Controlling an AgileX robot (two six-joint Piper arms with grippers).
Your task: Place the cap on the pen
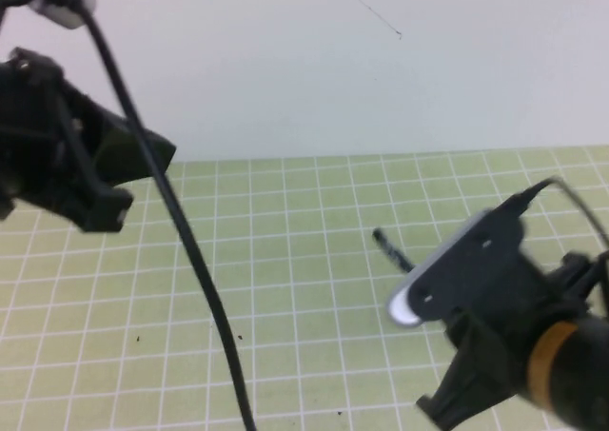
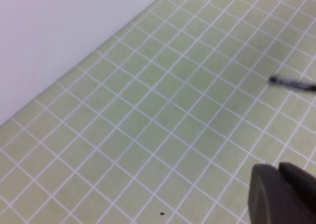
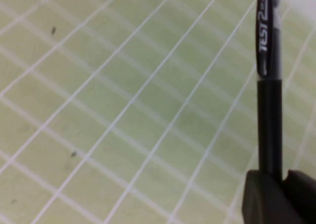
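The black pen point(image 1: 391, 246) sticks out of my right gripper point(image 1: 423, 281) over the green grid mat, right of centre. In the right wrist view the pen point(image 3: 269, 110) runs straight out from between the two dark fingers point(image 3: 259, 194), which are shut on its barrel; its far part carries white lettering. My right gripper point(image 3: 279, 178) holds it above the mat. My left gripper point(image 1: 133, 179) hangs raised at the far left. In the left wrist view its fingers point(image 2: 269, 192) lie together with nothing showing between them, and the pen's end point(image 2: 291, 83) shows far off. No separate cap is in view.
A black cable point(image 1: 195, 260) hangs from the left arm down across the mat point(image 1: 304, 317). A white wall point(image 1: 333, 60) stands behind the mat's far edge. Small dark specks dot the mat.
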